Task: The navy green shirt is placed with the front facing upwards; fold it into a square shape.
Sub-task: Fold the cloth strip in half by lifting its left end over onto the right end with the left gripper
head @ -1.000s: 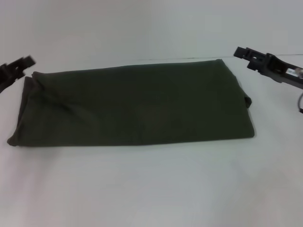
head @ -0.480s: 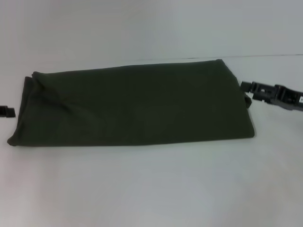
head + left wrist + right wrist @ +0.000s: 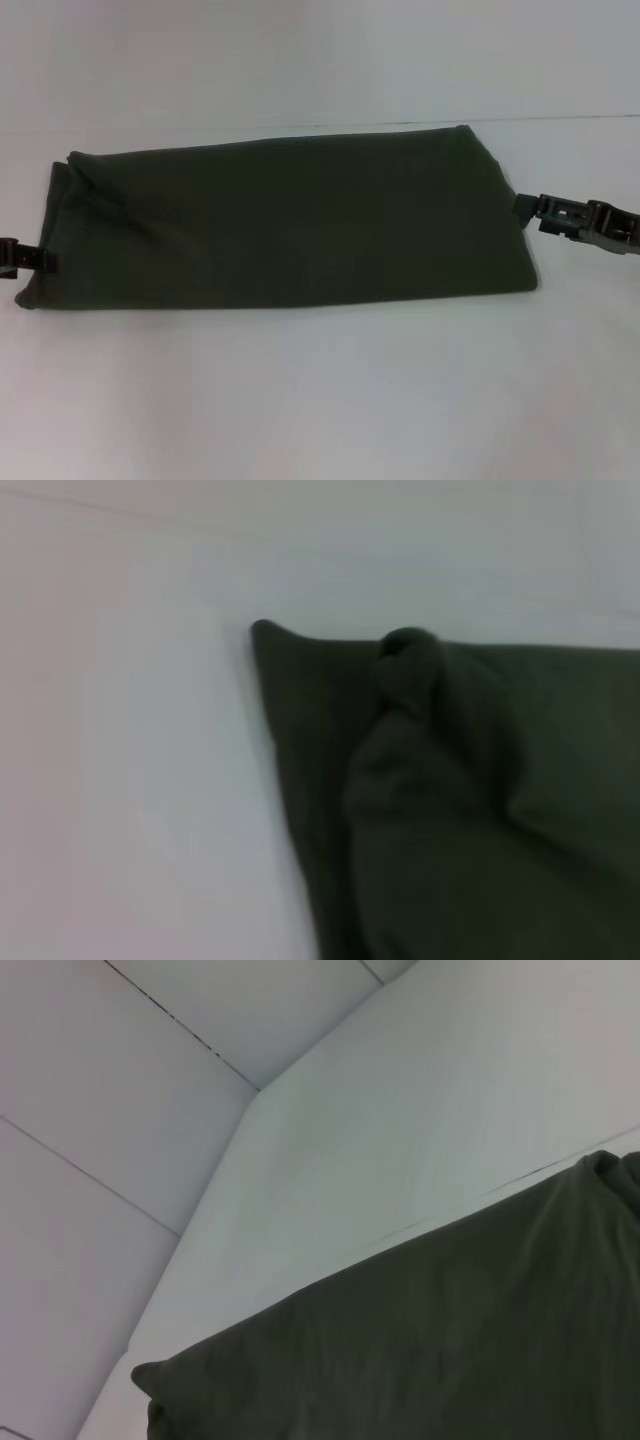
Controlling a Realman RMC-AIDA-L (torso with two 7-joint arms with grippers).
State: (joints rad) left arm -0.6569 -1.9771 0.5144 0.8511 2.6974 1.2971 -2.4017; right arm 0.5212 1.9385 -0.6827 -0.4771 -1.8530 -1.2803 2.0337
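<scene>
Lying as a long folded band across the pale tabletop [image 3: 320, 400], the dark olive-green cotton shirt [image 3: 290, 225] is bracketed by both tools: the left gripper [image 3: 35, 262] is set against one short end, near that end's front corner, and the right gripper [image 3: 530, 205] is met by the opposite short end about midway along it. Such a placing suggests that both ends are being addressed so the band can be folded across its length toward a square. Whether the fingers of either tool are spread or pinching cloth cannot be told, since only dark tips are visible at the fabric's edges. No lettering is shown on the upward face. Bunched folds are seen at the back left corner. A plain white surface is offered beneath, with pale panelled walls beyond it.
</scene>
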